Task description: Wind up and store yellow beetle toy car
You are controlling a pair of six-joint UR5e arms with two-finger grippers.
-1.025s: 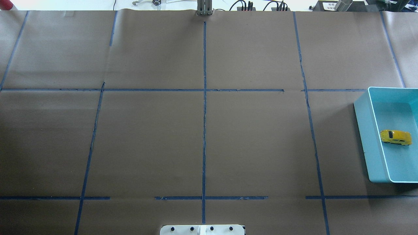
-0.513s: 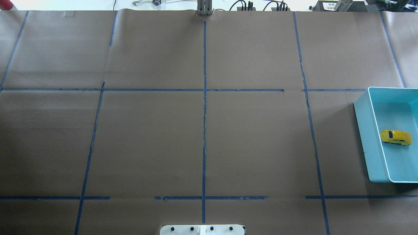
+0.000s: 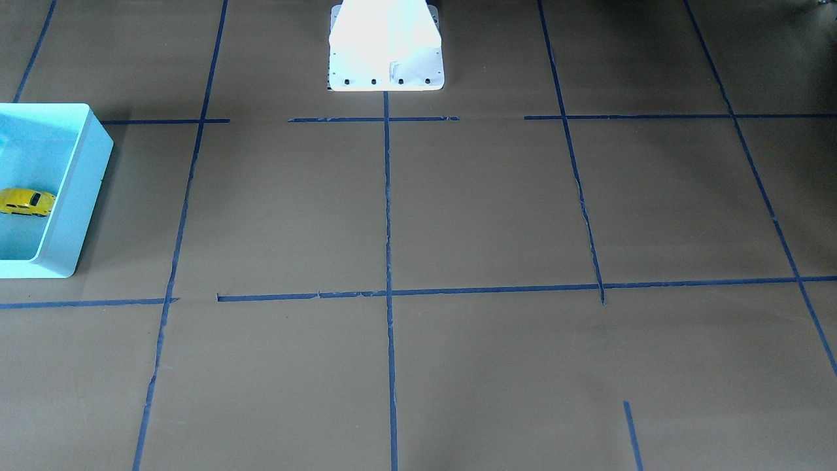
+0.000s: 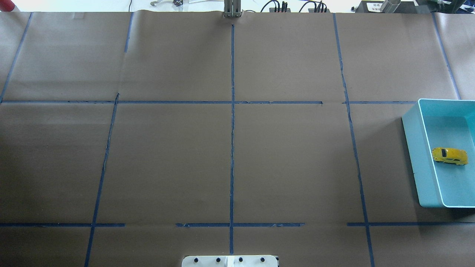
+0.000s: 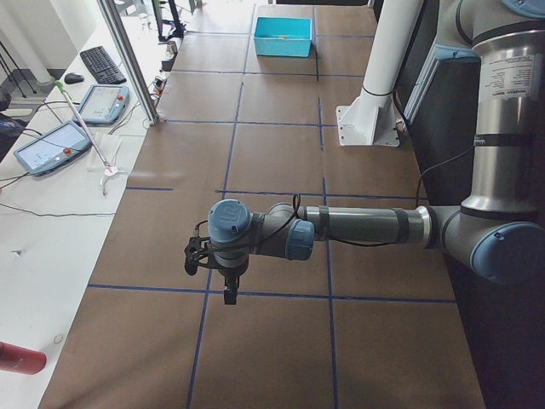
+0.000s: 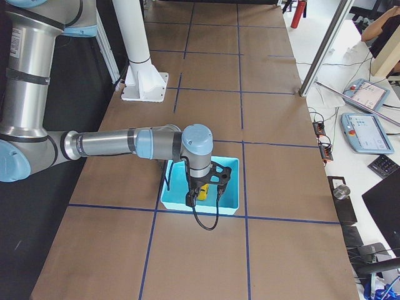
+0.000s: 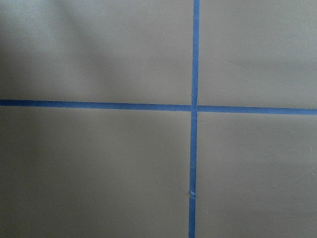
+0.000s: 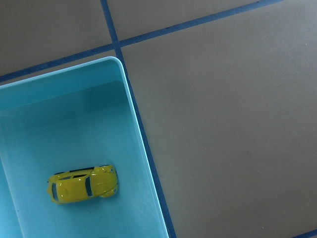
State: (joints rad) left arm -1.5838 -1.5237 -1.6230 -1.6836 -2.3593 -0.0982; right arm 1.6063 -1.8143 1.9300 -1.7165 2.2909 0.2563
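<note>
The yellow beetle toy car (image 4: 449, 156) lies inside the light blue bin (image 4: 416, 155) at the table's right edge. It also shows in the front view (image 3: 26, 201) and the right wrist view (image 8: 82, 184), resting on the bin floor near one long wall. My right gripper (image 6: 203, 199) hangs above the bin (image 6: 230, 170), over the car; it is open. My left gripper (image 5: 223, 285) hangs over bare table far from the bin (image 5: 283, 36); I cannot tell whether it is open or shut. Neither gripper shows in the overhead or front views.
Brown paper with blue tape lines (image 4: 232, 148) covers the table. The white robot base (image 3: 386, 46) stands at the robot's edge. The left wrist view shows only a tape crossing (image 7: 193, 107). Control pendants (image 5: 81, 119) lie on a side bench.
</note>
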